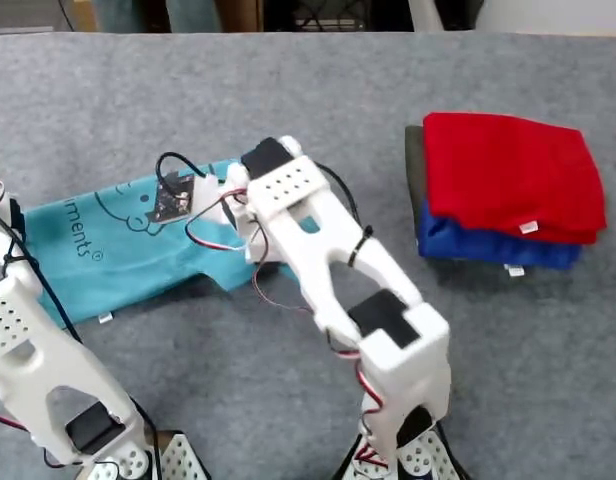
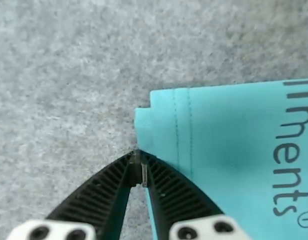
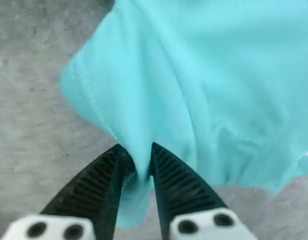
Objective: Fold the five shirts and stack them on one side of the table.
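A teal shirt lies partly folded on the left half of the grey table. My right gripper is shut on a raised fold of the teal shirt; in the high view the right gripper sits over the shirt's right end. At the hem corner of the teal shirt, my left gripper has its tips pressed together on the cloth's edge. A folded red shirt tops a blue shirt and a dark one at the right.
The left arm stands along the table's left edge. The right arm crosses the middle, with loose wires trailing beside it. Bare grey tabletop lies between the teal shirt and the stack.
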`<state>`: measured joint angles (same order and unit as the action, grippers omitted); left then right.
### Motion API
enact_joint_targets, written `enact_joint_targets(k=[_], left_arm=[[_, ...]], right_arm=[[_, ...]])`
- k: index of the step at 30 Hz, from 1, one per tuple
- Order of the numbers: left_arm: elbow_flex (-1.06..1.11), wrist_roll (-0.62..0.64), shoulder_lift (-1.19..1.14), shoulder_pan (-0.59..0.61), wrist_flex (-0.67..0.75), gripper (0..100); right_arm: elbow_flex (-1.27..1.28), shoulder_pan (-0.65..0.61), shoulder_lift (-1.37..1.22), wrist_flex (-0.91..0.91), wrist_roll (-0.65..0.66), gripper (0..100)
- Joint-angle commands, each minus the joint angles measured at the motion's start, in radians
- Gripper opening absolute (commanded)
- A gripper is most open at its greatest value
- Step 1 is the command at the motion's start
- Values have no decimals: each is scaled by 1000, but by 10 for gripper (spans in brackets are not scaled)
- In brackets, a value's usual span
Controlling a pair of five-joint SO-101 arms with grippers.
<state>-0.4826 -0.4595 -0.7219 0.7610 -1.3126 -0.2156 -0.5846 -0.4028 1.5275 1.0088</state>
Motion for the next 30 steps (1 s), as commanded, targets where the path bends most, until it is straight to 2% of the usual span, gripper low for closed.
enact_joint_targets(k=[1, 6, 13, 20, 22, 27, 30], left_arm=[[2, -11, 57, 7, 11, 29], [2, -11, 57, 7, 11, 29], [10, -11, 55, 7, 12, 29], [88, -12, 66, 2, 87, 29], [88, -12, 66, 2, 87, 29], [88, -12, 66, 2, 87, 29], [88, -12, 68, 4, 86, 29]], right_arm=[[-139, 32, -71, 9, 37, 13], [-349, 34, -188, 77, 43, 14], [-565, 31, -375, 83, 77, 15], [-766, 34, -503, 80, 77, 21], [-823, 34, -535, 78, 77, 70], [-972, 35, -604, 78, 71, 275], [-1063, 55, -630, 75, 51, 274]])
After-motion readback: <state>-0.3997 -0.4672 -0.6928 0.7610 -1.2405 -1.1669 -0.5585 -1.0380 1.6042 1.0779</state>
